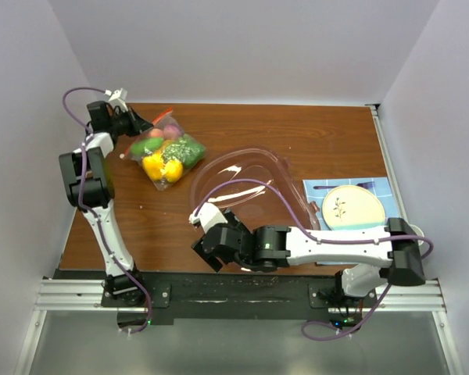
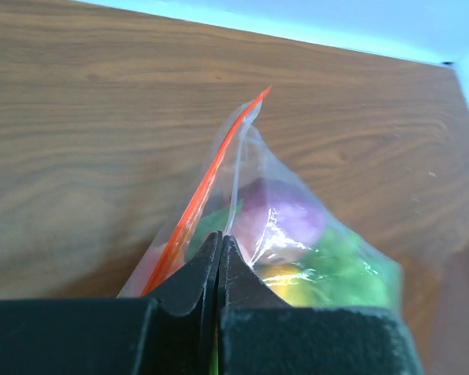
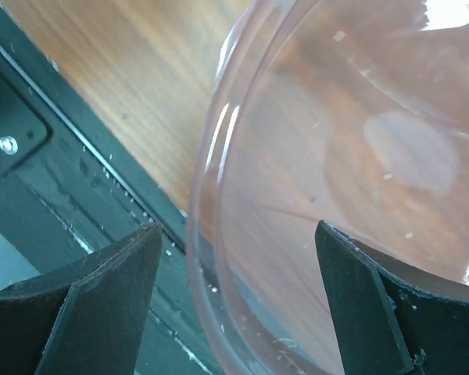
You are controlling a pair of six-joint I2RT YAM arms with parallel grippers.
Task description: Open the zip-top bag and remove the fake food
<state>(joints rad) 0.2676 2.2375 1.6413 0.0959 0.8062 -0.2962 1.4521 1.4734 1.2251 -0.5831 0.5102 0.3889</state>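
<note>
One bench (image 1: 313,133), one clear bowl (image 1: 254,151), and far left of it one bag (image 1: 168,152), looking zipped shut. Opening is in hand: the left gripper (image 2: 219,250) is pressed together, pinching film by the orange strip (image 2: 199,191). The right gripper (image 3: 236,230) is spread astride the bowl's rim and, I'd say, must close on that same rim. There are at least five toys (image 1: 162,166) inside.

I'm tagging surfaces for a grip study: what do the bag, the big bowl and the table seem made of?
Bag: thin clear plastic film, glossy; it creases and shows coloured shapes through. Bowl: probably rigid pinkish clear plastic; bright glints on its rim. Table: wood or wood-look laminate, smooth, brown grain.
</note>
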